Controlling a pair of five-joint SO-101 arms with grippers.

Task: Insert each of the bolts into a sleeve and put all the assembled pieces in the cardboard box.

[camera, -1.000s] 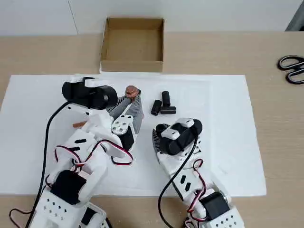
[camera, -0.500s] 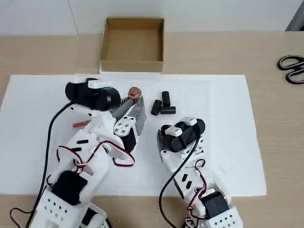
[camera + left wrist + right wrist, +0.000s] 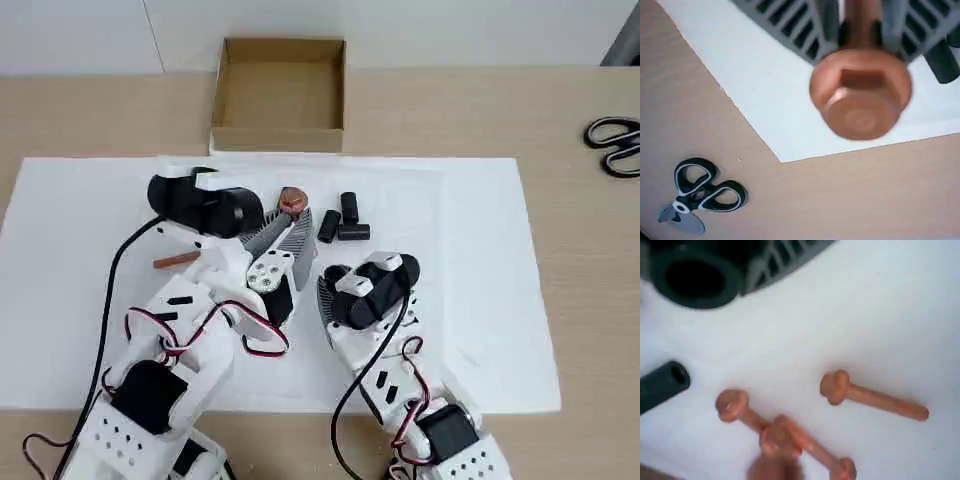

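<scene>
My left gripper [image 3: 291, 222] is shut on a copper bolt [image 3: 292, 201], head pointing away; its shank sits between the grey fingers [image 3: 790, 25]. Three black sleeves [image 3: 343, 219] lie just right of that bolt on the white sheet. My right gripper [image 3: 326, 292] sits in front of them, shut on a black sleeve [image 3: 694, 276] whose open bore faces the camera. Three loose bolts [image 3: 790, 435] and another sleeve [image 3: 662, 384] lie on the sheet in the right wrist view. One more bolt [image 3: 176, 260] lies left of the left arm. The cardboard box [image 3: 279, 140] stands open at the back.
The white sheet [image 3: 480, 250] covers the middle of the wooden table. Black-handled scissors [image 3: 614, 145] lie at the far right edge of the table, also seen in the left wrist view as scissors [image 3: 701, 192].
My left gripper has carried the bolt a little to the right, closer to the loose sleeves. The right arm has shifted slightly left toward the left gripper.
</scene>
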